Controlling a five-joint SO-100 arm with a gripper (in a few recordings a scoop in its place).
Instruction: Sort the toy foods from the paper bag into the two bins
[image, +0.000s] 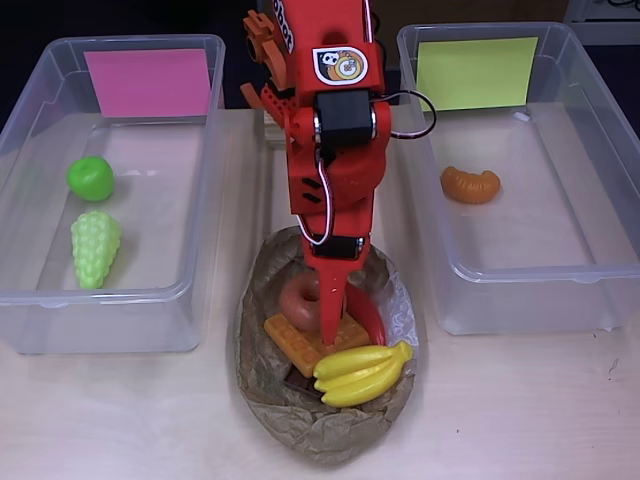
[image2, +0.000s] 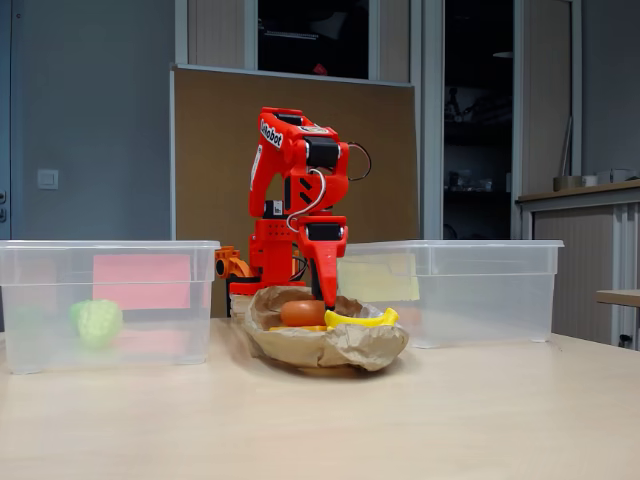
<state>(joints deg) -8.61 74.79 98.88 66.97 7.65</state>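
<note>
The crumpled paper bag (image: 325, 440) (image2: 330, 350) lies at the table's front between the two bins. Inside it are a brown donut (image: 300, 296) (image2: 302, 313), an orange waffle (image: 300, 345), yellow bananas (image: 362, 373) (image2: 360, 320) and a dark piece under them. My red gripper (image: 332, 332) (image2: 326, 296) reaches straight down into the bag, its tip over the waffle beside the donut. A dark-red curved piece (image: 370, 315) sits just right of the tip in the overhead view; I cannot tell whether it is the chili or a jaw. The pink-card bin (image: 60, 300) holds a green apple (image: 90, 178) and grapes (image: 95, 248). The yellow-green-card bin (image: 600, 270) holds an orange croissant (image: 470, 185).
The arm's base stands at the back between the bins. Bare wooden table lies in front of the bag and the bins. In the fixed view a brown board and a wall stand behind the table.
</note>
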